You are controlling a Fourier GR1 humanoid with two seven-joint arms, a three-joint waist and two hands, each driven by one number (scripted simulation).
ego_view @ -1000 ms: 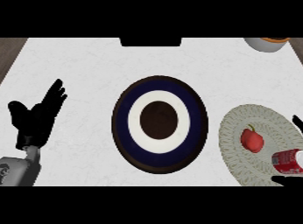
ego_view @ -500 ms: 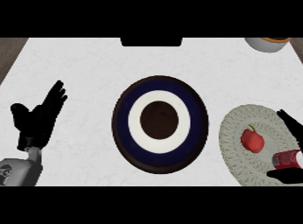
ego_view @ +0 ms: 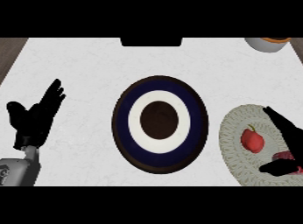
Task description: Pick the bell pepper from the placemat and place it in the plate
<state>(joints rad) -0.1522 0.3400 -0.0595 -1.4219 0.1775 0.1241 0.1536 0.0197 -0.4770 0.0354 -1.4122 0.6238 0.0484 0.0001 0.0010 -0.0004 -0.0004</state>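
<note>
Right hand: at the view's lower right, over the placemat; fingers straight and pointing up and to the left, thumb spread out toward the lower left, nothing gripped.
Under the right hand: one red can lying on the placemat, mostly hidden by the palm and thumb; whether the hand touches it cannot be told.
Bell pepper: one, red with a short stem, resting on the placemat just left of the right hand's fingers, apart from them.
Placemat: one, round, pale and woven-looking, beneath the right hand, its near side cut off by the view's edge.
Plate: one, dark rim, navy ring, white ring and dark brown centre; left of the placemat, near the counter's middle, between the two hands; it carries nothing.
Left hand: at the view's left, well apart from the plate, open with fingers up, resting above its grey forearm.
Bowl: one, pale with an orange inside, at the far right corner, well beyond the right hand, partly cut off.
Counter: white marbled top, wood-coloured strips at both sides.
Writing: no brand, label or lettering can be read on any item.
</note>
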